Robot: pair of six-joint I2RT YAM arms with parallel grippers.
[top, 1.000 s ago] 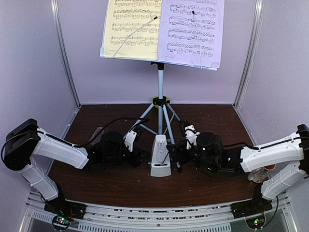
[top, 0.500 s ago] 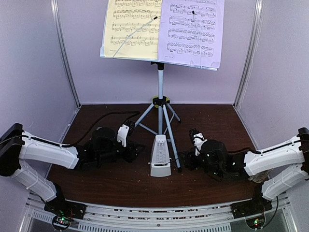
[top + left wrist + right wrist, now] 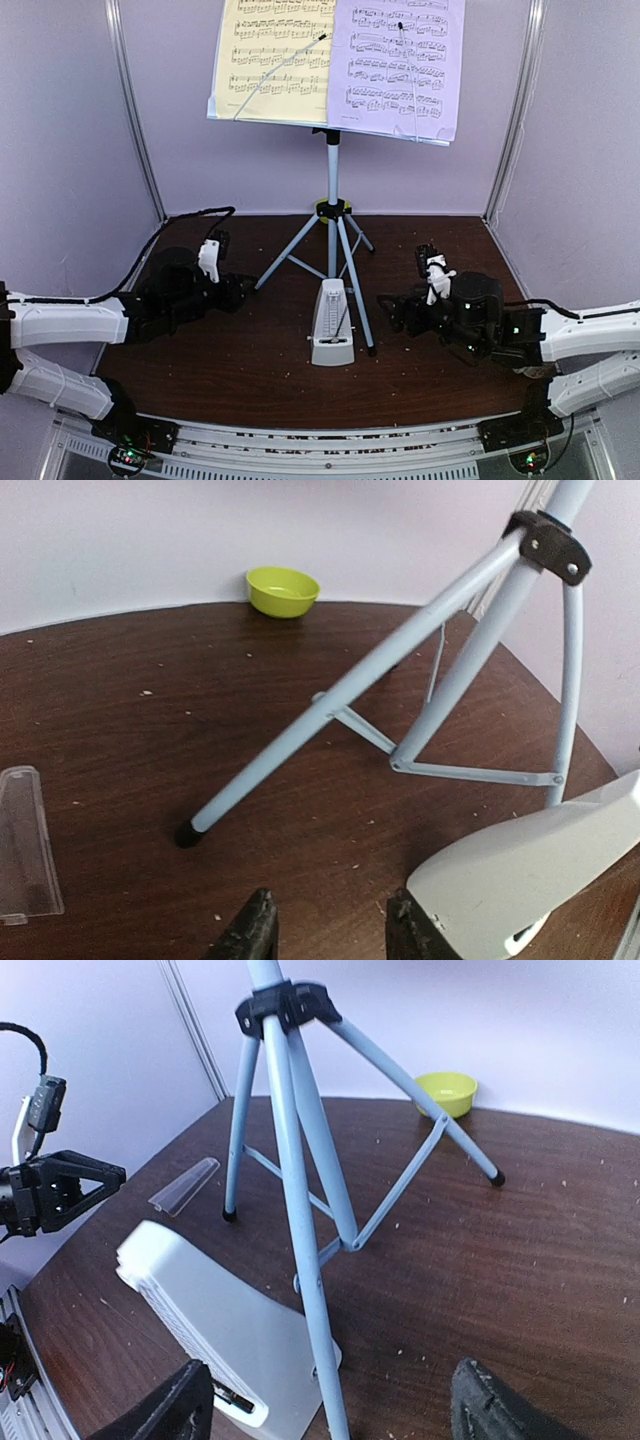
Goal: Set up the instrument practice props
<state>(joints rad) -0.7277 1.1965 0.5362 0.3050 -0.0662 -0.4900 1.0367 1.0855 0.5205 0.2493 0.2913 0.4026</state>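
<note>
Both apart and empty, left pincer (image 3: 328, 922), right pincer (image 3: 330, 1385); metronome (image 3: 332, 322) upright, long axis vertical, beside tripod (image 3: 355, 290) leg

This is a robot lab booth. Plain lilac walls (image 3: 60, 150) and metal corner posts (image 3: 135, 110) enclose a dark wooden table (image 3: 250, 370) with an aluminium rail (image 3: 330, 437).

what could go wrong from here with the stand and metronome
The metronome stands close beside the tripod's front leg; a knock to that leg could tip it. The right gripper, open and raised, is near the same leg, so a sweep inward might hook it. Shaking the stand could slip the yellow sheet or lilac sheet off.
</note>
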